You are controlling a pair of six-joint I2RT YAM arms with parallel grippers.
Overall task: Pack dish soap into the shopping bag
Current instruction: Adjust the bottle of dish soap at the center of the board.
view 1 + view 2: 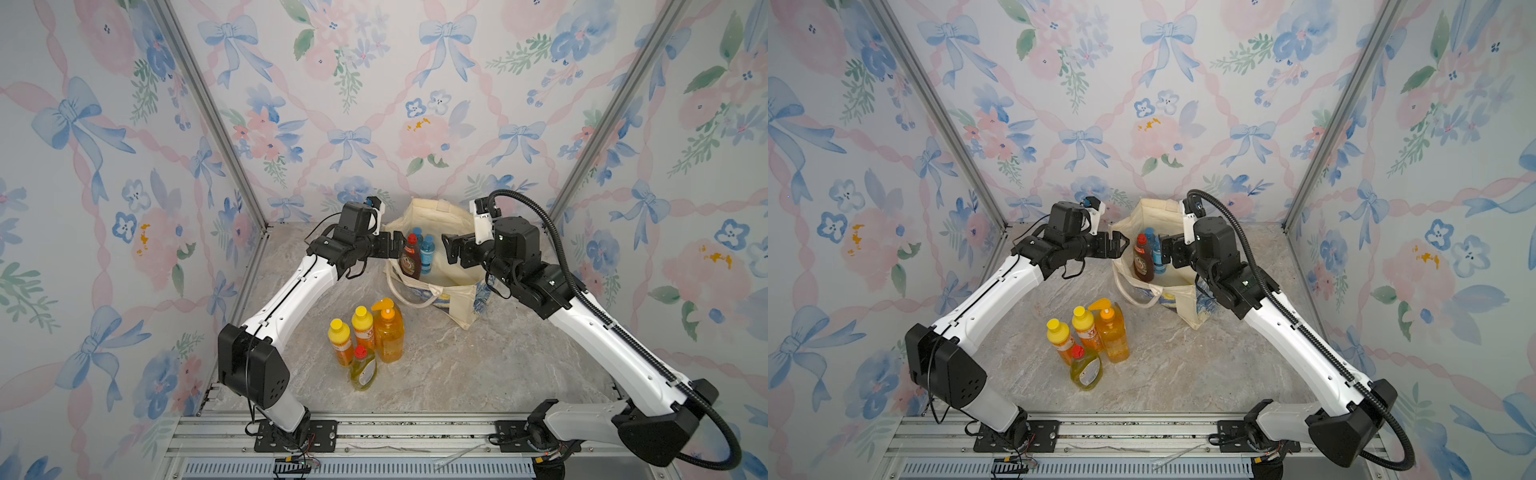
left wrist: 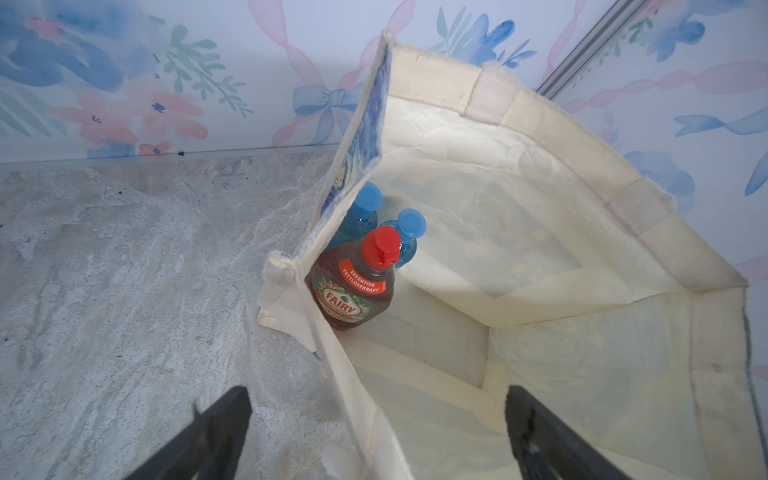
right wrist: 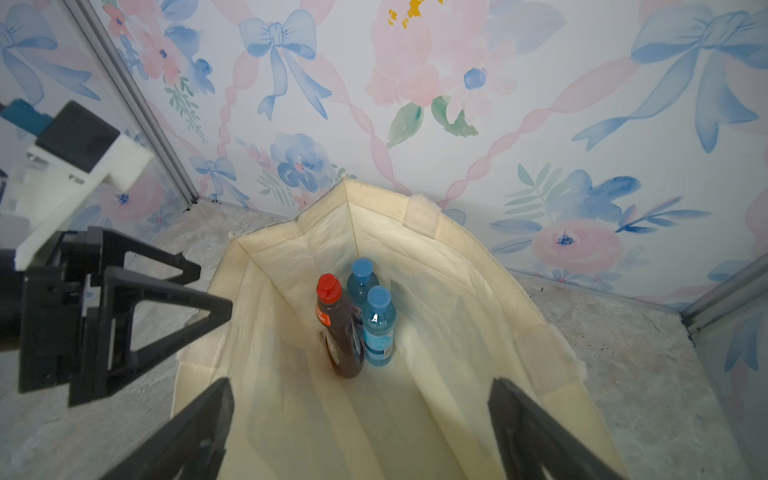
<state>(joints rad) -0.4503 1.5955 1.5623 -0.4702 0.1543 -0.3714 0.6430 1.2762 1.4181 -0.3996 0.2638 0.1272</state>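
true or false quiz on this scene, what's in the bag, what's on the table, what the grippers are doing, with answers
1. The shopping bag holds three bottles. True: a red-capped brown bottle and two blue bottles.
2. The left gripper holds a bottle. False: its jaws stand open and empty by the bag's rim.
3. Four bottles stand on the table outside the bag. True.
4. The orange pump bottle is inside the bag. False: it stands on the table.
5. The right gripper is open. True.
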